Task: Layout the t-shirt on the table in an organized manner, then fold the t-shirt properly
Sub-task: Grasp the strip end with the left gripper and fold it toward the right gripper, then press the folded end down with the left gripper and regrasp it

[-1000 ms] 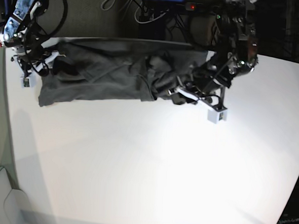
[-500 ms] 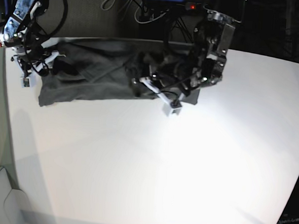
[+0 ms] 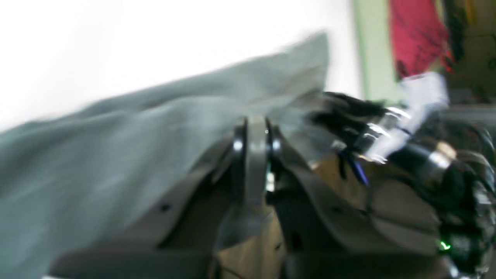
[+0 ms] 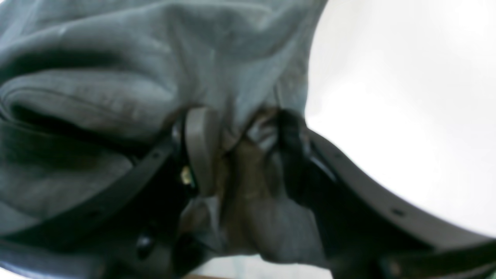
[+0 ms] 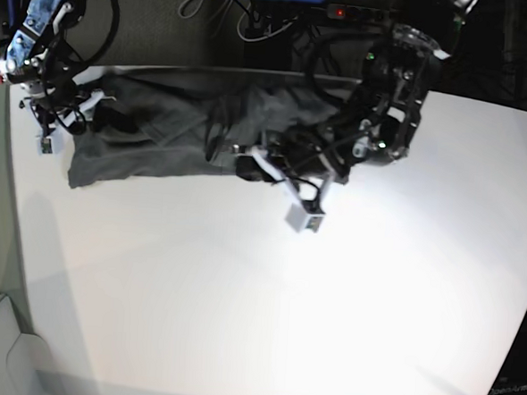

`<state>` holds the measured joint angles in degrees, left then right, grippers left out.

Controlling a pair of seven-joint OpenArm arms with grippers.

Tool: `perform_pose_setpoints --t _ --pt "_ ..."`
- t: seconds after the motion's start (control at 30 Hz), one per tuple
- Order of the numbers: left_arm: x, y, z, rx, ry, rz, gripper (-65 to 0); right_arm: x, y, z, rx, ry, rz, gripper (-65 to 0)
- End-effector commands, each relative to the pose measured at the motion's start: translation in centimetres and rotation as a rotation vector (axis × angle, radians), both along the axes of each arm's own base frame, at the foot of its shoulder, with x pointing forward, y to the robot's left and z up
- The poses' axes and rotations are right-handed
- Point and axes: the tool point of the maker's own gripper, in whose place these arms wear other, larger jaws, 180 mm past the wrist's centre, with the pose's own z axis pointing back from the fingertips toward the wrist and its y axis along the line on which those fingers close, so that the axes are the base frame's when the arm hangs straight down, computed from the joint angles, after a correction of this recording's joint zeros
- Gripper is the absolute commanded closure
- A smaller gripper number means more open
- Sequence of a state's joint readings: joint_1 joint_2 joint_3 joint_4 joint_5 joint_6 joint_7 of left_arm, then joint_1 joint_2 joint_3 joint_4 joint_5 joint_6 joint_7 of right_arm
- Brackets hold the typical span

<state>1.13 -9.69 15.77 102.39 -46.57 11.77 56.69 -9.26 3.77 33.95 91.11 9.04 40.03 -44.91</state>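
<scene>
t-shirt [image 5: 160, 133] is bunched in a long band along the far edge of the bench [image 5: 240, 295], nowhere near flat; layout stage not done, folding not started.

Left hand [image 3: 255, 135] is clenched, jaws pressed together; the wrist view is blurred, with grey cloth lying just behind the tips, so I cannot tell whether a pinch of fabric is caught between them. In the base view it sits over the shirt's middle-right bunch, near the front edge of the cloth.

Right hand [image 4: 236, 135] is at the other end of the shirt, jaws part-way apart with a wad of cloth gathered between them; reads as not yet grasping the t-shirt.

Left to do, by my read: pull both ends apart and forward, spread body and sleeves flat, smooth wrinkles; then sleeves in, fold body. Early in the task.
</scene>
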Motion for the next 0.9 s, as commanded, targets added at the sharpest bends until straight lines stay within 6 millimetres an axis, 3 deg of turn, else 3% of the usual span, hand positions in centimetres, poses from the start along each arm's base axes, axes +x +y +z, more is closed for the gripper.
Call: perform_pose_setpoints --t 0.0,0.1,0.2,0.3,0.47,0.67,0.87 --pt "-0.3 1.2 0.1 -0.029 0.024 0.023 -1.3 1.1 -0.8 1.8 -0.03 -0.057 0.0 -26.9" --pt "-1.2 5.2 -2.1 0.007 0.094 0.111 -1.3 1.7 -1.0 3.4 -0.062 -0.098 0.008 -27.1" --pt "-1.6 7.5 -4.4 0.035 0.159 0.173 -1.3 2.1 -0.9 5.2 -0.097 -0.14 0.017 -27.2" --pt "-1.8 7.9 -5.5 0.043 0.193 0.185 -1.3 2.0 -1.1 6.3 -0.132 -0.13 0.023 -30.0" --pt "-1.4 8.7 -7.0 0.059 0.226 0.209 -1.3 1.6 -1.9 6.8 -0.171 -0.047 0.005 -41.5" --pt "-0.4 9.5 -7.6 0.073 0.238 0.225 -1.3 1.4 -3.7 4.4 -0.106 0.061 -0.081 -42.6" --pt "0.1 9.4 -7.3 0.069 0.227 0.227 -1.3 0.6 -3.5 1.5 -0.042 0.185 -0.083 -42.6"
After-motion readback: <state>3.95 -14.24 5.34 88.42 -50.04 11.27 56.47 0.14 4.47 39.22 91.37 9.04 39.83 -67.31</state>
